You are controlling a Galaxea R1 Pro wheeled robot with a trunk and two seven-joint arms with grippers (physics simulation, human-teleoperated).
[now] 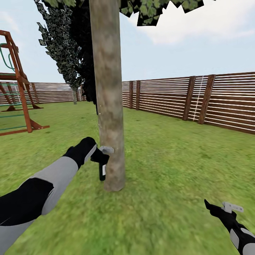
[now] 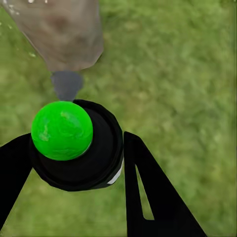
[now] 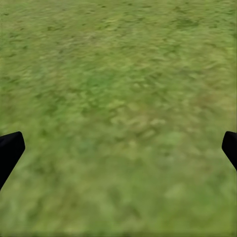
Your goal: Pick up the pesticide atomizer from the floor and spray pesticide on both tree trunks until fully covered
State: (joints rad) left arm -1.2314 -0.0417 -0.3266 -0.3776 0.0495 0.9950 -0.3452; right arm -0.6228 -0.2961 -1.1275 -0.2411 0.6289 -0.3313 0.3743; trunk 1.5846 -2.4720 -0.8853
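The sprayer [image 1: 102, 172] is pinched in the left hand [image 1: 102, 157] right by the trunk [image 1: 109, 106]; it's probably best swept slowly upward. The right hand [image 1: 212, 207] is spread wide.

Trunk blocks the left end effector; grass lies open around the right.

The tree trunk [image 1: 108, 106] stands just beyond the left end effector [image 1: 102, 156] and the pesticide atomizer [image 1: 102, 171] it grips, almost touching; open lawn [image 1: 170, 170] spreads either side. The right end effector [image 1: 226, 209] hangs over bare grass, fence [image 1: 198, 101] well beyond.
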